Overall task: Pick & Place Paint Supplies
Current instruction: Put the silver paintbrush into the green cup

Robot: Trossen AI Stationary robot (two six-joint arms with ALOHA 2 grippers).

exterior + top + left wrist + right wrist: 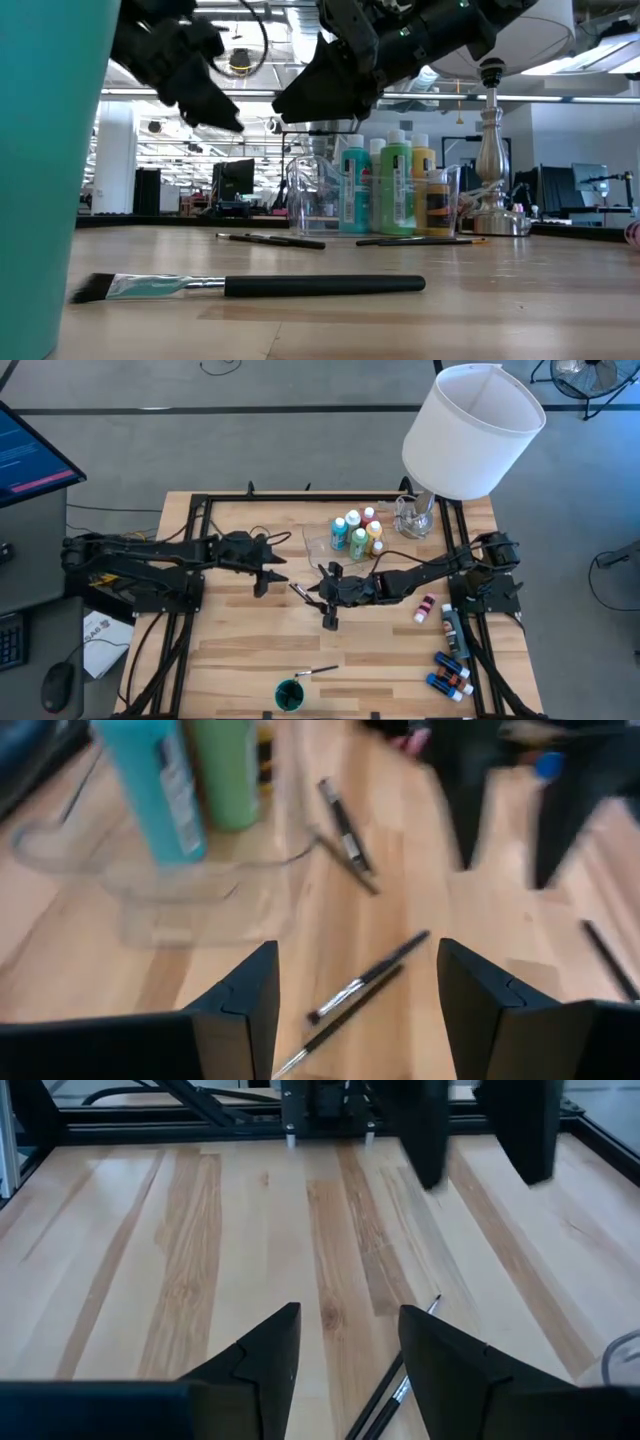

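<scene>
Pale wood planks make up the surface [250, 650], framed by black rails. Near its middle both arms meet: the left gripper [272, 573] hangs above the boards with its fingers spread and nothing between them, and the left wrist view shows 2 thin dark-handled brushes [360, 988] lying side by side on the wood just beyond those fingers. The right gripper [330, 596] faces it from the other side, fingers apart and empty, with the tips of the same brushes [390, 1390] showing beside one finger; most of their length is cut off there. The clear plastic tray [318, 540] holds upright white-capped paint bottles [356, 536], teal, green and yellow among them; in the low view its walls blur their labels. A pink bottle [425, 608] lies on its side near the right arm's base, and blue-capped supplies [450, 672] lie by the right rail, too small to name. A flat brush [250, 287] lies beside the teal cup [289, 695] at the near edge. The white lampshade [470, 430] hides part of the lamp base.
</scene>
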